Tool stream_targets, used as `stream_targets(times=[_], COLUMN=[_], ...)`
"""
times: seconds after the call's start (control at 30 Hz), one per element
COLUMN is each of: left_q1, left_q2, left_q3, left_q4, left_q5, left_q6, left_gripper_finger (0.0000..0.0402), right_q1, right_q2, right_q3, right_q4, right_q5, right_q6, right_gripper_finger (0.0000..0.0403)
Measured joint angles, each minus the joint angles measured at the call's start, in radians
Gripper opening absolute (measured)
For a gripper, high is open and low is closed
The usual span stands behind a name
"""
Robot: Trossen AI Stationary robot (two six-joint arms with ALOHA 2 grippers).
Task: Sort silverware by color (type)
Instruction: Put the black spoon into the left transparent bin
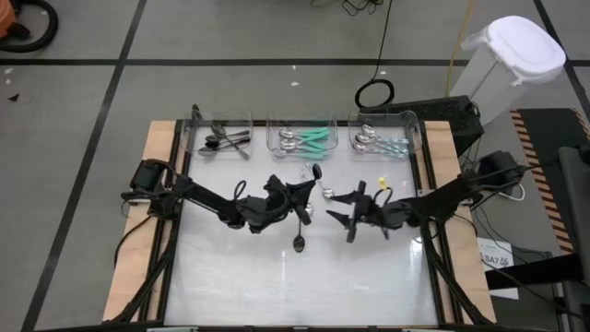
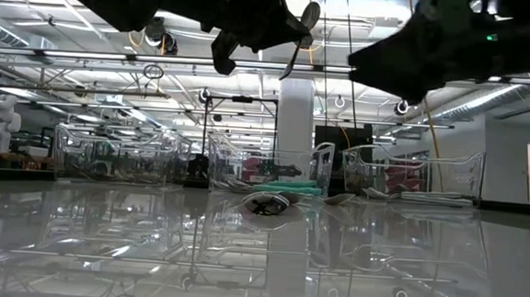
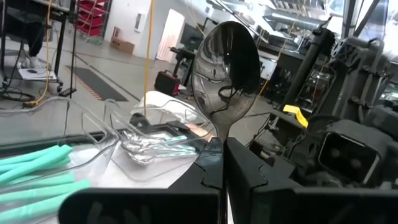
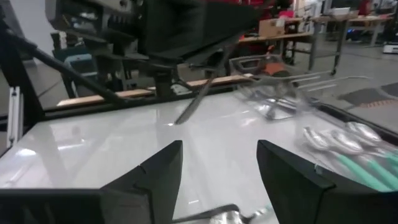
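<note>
Three clear bins stand along the table's far edge: dark silverware [image 1: 224,140] in the left one, teal-handled spoons [image 1: 306,138] in the middle one, pale-blue-handled ones [image 1: 380,142] in the right one. My left gripper [image 1: 309,197] is over the table's middle, shut on a dark shiny spoon [image 3: 225,68]. A second dark spoon [image 1: 300,242] lies flat on the table below it, also seen in the low view [image 2: 266,204]. A silver spoon [image 1: 326,194] lies between the grippers. My right gripper [image 1: 341,208] stands open just right of it, holding nothing. My left gripper pinches the dark spoon's handle just below the bowl [image 3: 222,135] between its two fingers. The bowl stands out past the fingertips, and the rest of the handle [image 4: 194,104] slants down below the gripper. The spoon is lifted clear of the table.
A white lidded container [image 1: 512,57] stands off the table's far right corner, with a black cable loop [image 1: 375,94] behind the bins. A small yellow piece [image 1: 383,183] sits by the right arm. The table's near half [image 1: 295,286] is bare glossy surface.
</note>
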Motion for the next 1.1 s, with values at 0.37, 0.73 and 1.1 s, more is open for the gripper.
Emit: stream_targets(times=[0.37, 0.73, 1.1], left_q1=[-0.03, -0.036, -0.036], left_q2=[0.0, 0.0, 0.0], left_q3=[0.0, 0.0, 0.0], left_q4=[0.002, 0.001, -0.004], left_q5=[-0.042, -0.045, -0.043], left_q6=[0.075, 0.104, 0.109], left_gripper_finger=[0.0003, 0.0003, 0.0003], right_q1=[-0.064, -0.112, -0.146], right_q2=[0.211, 0.312, 0.327], right_q3=[0.174, 0.224, 0.241], right_q4=[0.016, 0.137, 0.149], right_q5=[-0.018, -0.228, -0.23], right_q6=[0.083, 0.096, 0.067], right_gripper_finger=[0.0201, 0.0201, 0.0189])
